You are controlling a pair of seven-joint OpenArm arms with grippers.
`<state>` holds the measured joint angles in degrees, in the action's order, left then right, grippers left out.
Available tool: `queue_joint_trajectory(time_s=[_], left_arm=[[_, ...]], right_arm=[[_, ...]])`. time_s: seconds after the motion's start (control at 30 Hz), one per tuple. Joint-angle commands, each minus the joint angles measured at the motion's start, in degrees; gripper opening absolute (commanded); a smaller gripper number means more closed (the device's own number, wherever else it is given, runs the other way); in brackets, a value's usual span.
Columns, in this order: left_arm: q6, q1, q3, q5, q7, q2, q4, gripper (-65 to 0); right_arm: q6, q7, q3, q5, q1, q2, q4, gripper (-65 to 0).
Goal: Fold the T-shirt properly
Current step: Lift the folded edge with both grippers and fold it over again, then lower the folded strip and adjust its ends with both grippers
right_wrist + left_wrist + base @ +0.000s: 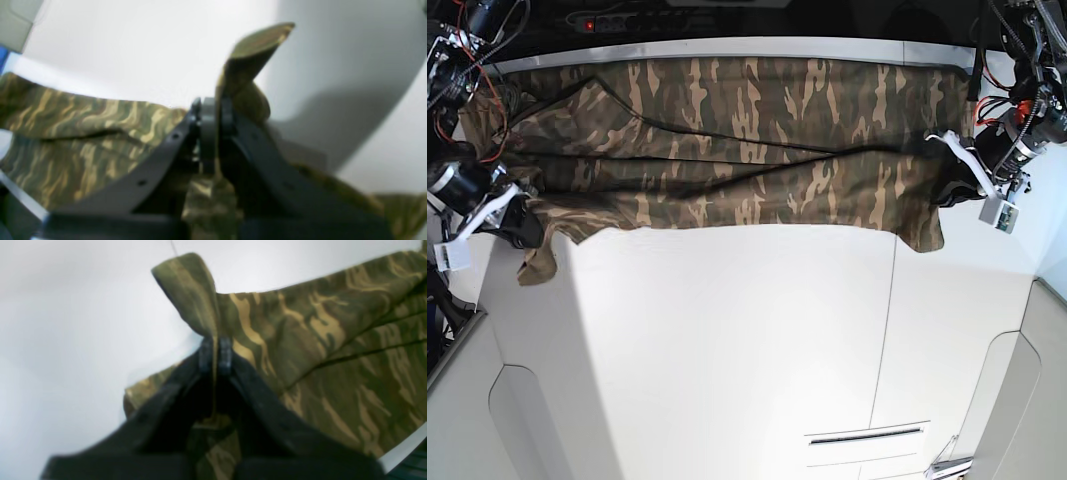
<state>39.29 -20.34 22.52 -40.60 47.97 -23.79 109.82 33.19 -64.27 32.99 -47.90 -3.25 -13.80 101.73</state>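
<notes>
So far the soft brown, tan and olive camouflage T-shirt (727, 150) lies as one long band along the white desk's (747, 360) far edge, apparently folded once lengthwise with cross folds left, each end pinched tight by the black left gripper (215, 357) and right gripper (213, 115).

A wide, smooth white desk (727, 340) with thin panel seams and a narrow slot (863, 435); a dark strip (727, 15) lies beyond its far edge.

one T-shirt (727, 150), two pincers, left (215, 356), right (213, 115)
</notes>
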Motion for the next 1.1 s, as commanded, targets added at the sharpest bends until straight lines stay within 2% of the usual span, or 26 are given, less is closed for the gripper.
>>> queue_joint_trajectory(time_s=[0.0, 0.13, 0.33, 0.5, 0.73, 0.77, 0.8, 0.87, 0.9, 1.07], left_arm=[[0.71, -0.42, 0.74, -0.70, -0.90, -0.83, 1.73, -65.0], [0.37, -2.91, 2.82, -0.72, -0.07, -0.83, 3.54, -65.0], [0.71, -6.08, 7.96, -2.75, 1.33, -0.81, 3.61, -65.0], [0.71, -9.68, 8.26, -9.75, 5.70, -0.83, 3.61, -65.0], [0.71, -12.39, 8.26, -9.46, 6.12, -0.81, 3.58, -65.0], [0.71, -12.39, 8.26, -9.46, 7.08, -0.81, 3.58, -61.1], [0.71, -12.37, 8.26, -9.49, 8.35, -0.81, 3.58, -56.1], [0.33, -12.37, 8.26, -9.49, 10.01, -0.83, 3.58, -48.2], [-0.96, -12.37, 8.28, -9.49, 10.40, -0.81, 3.58, -46.4], [-2.23, -12.37, 10.25, -10.38, 10.54, -0.79, 3.58, -46.0]], right_arm=[[0.52, 0.98, 1.31, -2.40, -1.09, -0.76, 2.05, -65.0], [0.70, 1.01, 5.38, -6.49, -7.91, -0.72, 3.13, -65.0], [1.36, 1.05, 8.09, -8.02, -14.03, -0.61, 3.13, -65.0], [1.27, 1.31, 8.09, -4.48, -16.98, -0.31, 2.62, -65.0], [1.11, 3.10, 8.09, -1.49, -17.42, -0.35, -2.34, -65.0], [1.11, 3.72, 8.09, -1.36, -17.40, -0.35, -3.32, -65.0], [1.11, 4.33, 8.09, -1.38, -17.42, -0.33, -4.20, -64.0], [1.11, 4.17, 8.09, -1.38, -17.42, -0.35, -5.03, -50.3], [1.11, 3.78, 8.09, -1.38, -17.42, -0.39, -4.98, -46.5], [1.09, 3.48, 10.25, -2.45, -17.27, -0.76, -3.21, -45.7]])
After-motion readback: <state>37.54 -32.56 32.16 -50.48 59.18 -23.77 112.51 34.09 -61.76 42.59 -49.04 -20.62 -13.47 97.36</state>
